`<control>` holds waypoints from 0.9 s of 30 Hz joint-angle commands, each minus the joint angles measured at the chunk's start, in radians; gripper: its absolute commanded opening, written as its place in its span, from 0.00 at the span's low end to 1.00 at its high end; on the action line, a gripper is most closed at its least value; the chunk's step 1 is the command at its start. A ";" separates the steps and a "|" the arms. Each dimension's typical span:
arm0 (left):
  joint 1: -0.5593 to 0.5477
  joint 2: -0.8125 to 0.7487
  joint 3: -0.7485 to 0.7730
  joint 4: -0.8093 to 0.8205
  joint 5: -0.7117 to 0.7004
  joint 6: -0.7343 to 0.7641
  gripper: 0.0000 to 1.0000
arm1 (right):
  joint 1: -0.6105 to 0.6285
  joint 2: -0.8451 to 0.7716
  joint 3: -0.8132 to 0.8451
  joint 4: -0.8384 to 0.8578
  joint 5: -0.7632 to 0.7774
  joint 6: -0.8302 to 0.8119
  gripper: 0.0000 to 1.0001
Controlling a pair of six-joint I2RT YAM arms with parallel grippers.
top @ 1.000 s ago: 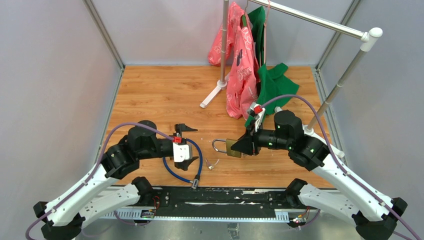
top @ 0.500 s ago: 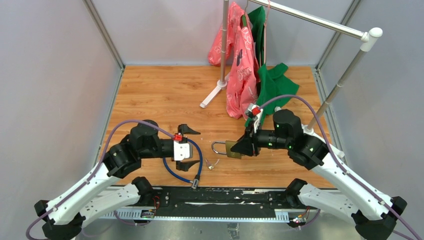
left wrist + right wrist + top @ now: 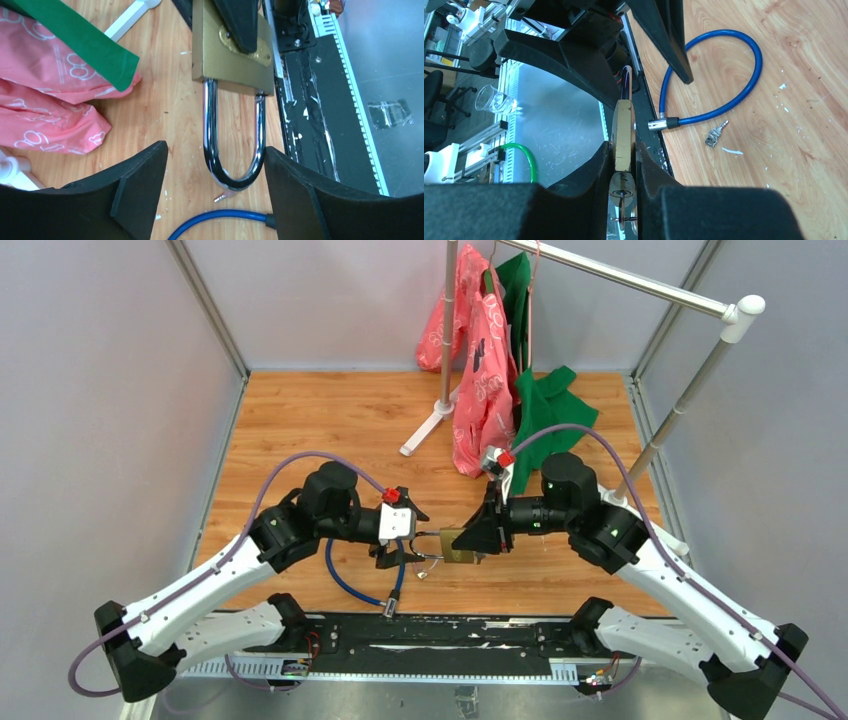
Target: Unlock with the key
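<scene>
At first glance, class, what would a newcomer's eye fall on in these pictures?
A brass padlock mid-table, clamped in the right gripper. The open left gripper straddles its steel shackle without touching. Behind hang pink bags on a rack; a blue cable lock lies near the front edge.

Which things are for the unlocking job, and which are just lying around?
For the job: padlock, key in its keyhole.

Just lying about, it seems: blue cable lock, loose key beside it, pink bag, green cloth, rack.
</scene>
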 commanded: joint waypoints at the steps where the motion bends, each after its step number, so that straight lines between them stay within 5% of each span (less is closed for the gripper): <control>1: 0.000 -0.002 -0.015 0.110 0.039 -0.058 0.70 | 0.012 0.001 0.050 0.142 -0.068 0.044 0.00; 10: -0.009 -0.028 -0.073 0.151 -0.153 0.018 0.33 | 0.012 0.023 0.017 0.248 -0.036 0.148 0.00; 27: -0.033 -0.158 -0.208 0.350 -0.524 0.236 0.34 | 0.026 0.028 -0.084 0.353 -0.012 0.490 0.00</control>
